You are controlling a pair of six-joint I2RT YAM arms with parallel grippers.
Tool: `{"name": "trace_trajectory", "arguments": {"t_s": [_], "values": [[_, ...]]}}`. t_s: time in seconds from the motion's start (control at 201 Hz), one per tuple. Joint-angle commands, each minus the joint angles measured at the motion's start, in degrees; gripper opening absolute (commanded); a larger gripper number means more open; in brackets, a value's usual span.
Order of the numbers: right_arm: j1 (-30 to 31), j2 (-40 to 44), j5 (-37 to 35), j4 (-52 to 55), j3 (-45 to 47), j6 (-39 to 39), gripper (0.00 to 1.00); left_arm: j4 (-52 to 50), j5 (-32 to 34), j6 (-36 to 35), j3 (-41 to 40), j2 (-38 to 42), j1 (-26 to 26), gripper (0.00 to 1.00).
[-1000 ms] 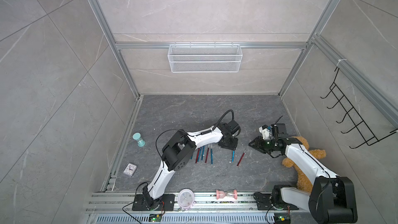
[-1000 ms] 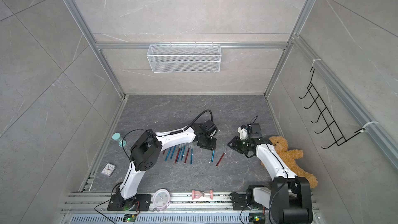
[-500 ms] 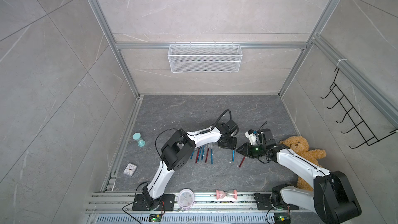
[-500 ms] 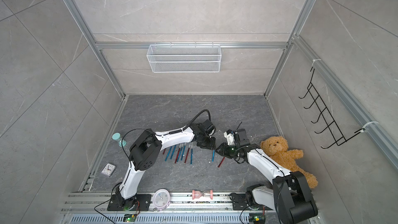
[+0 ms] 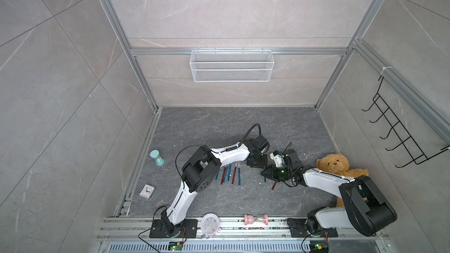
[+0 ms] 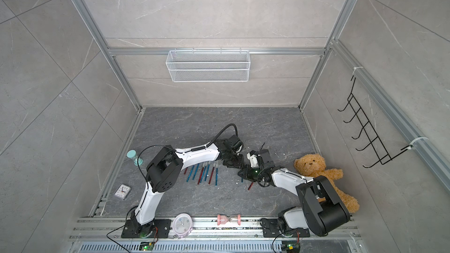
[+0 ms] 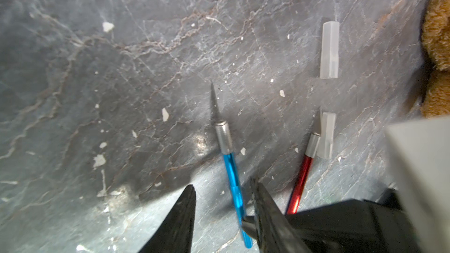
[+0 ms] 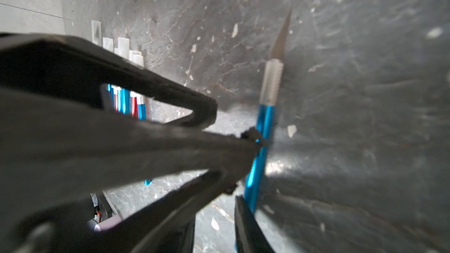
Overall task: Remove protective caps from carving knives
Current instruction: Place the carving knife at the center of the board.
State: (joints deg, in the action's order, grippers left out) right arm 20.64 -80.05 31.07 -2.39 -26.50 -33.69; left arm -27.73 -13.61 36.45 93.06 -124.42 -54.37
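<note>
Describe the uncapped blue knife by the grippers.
The blue knife is a thin pen-like stick: glossy metallic blue handle, knurled silver collar, pointed grey blade, no cap. It seems to lie flat on the dark stone floor, apart from the red knife. Its handle runs between the left gripper's open fingers; a dark fingertip seems to touch it.

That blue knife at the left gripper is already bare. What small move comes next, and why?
Likely lift the left gripper and head for the row of capped knives: its jaws stand open around the blue knife, whose blade is bare, while the row wears caps.
</note>
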Motion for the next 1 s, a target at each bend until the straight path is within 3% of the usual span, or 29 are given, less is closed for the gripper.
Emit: {"name": "trace_trajectory", "arguments": {"t_s": [0.0,0.398,0.791,0.995], "values": [[0.52,-1.63,-1.01,-4.36,1.0,-1.81,0.29,0.84,-1.84,0.73,-0.38,3.23,-0.05,0.42],[0.54,3.89,-1.37,-0.4,-0.12,-1.6,0.29,-0.74,0.23,0.02,-1.24,6.25,1.11,0.42],[0.43,10.79,-3.36,15.78,-7.38,3.26,0.32,-5.08,3.94,5.56,-7.8,15.06,4.91,0.44],[0.36,12.27,-4.82,21.29,-11.9,4.73,0.35,-9.29,8.49,6.51,-10.9,18.67,5.62,0.67]]}}
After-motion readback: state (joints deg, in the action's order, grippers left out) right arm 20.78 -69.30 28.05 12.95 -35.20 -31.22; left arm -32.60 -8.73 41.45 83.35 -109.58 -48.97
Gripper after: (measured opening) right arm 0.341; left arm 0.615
